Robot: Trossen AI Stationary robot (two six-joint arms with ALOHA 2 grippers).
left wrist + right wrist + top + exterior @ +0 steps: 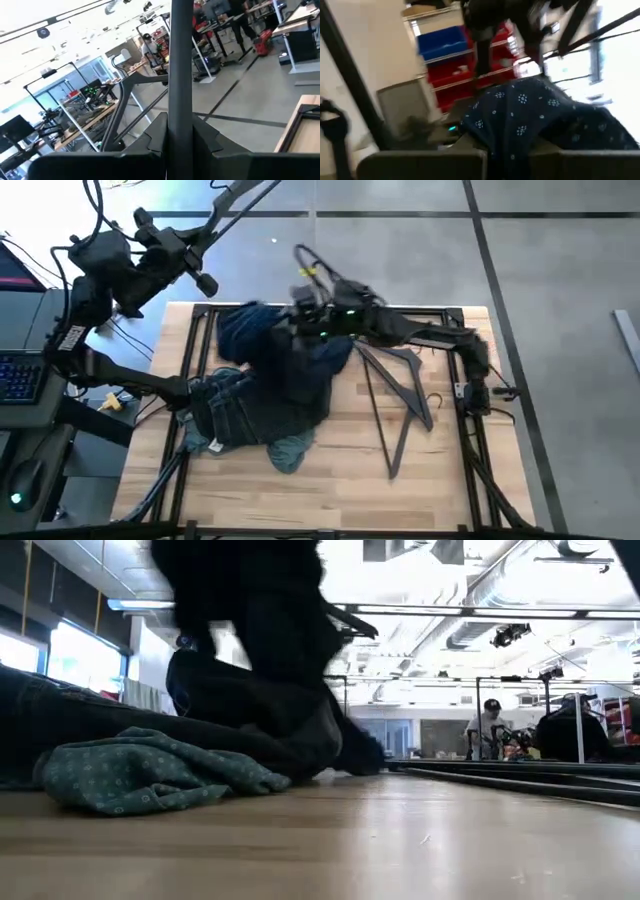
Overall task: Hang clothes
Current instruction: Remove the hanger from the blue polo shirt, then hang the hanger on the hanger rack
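A pale wooden desk (420,470) with a black frame stands on a grey concrete floor (560,270) crossed by dark seams. At nine o'clock from it sit a backlit keyboard (20,375) and a computer mouse (25,480). The room beyond is a bright workshop: white ceiling with ducting (480,580) and strip lights, large windows (80,660) at the low view's nine o'clock. A person in a cap (488,725) stands far off. Shelving holds blue bins (442,42) and red bins (455,72).

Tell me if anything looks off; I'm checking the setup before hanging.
The clothes lie in one tangled heap: black piece over the teal shirt, the navy shirt lifted by the right pincer. Two hangers lie crossed beside it. The left pincer is off the table.
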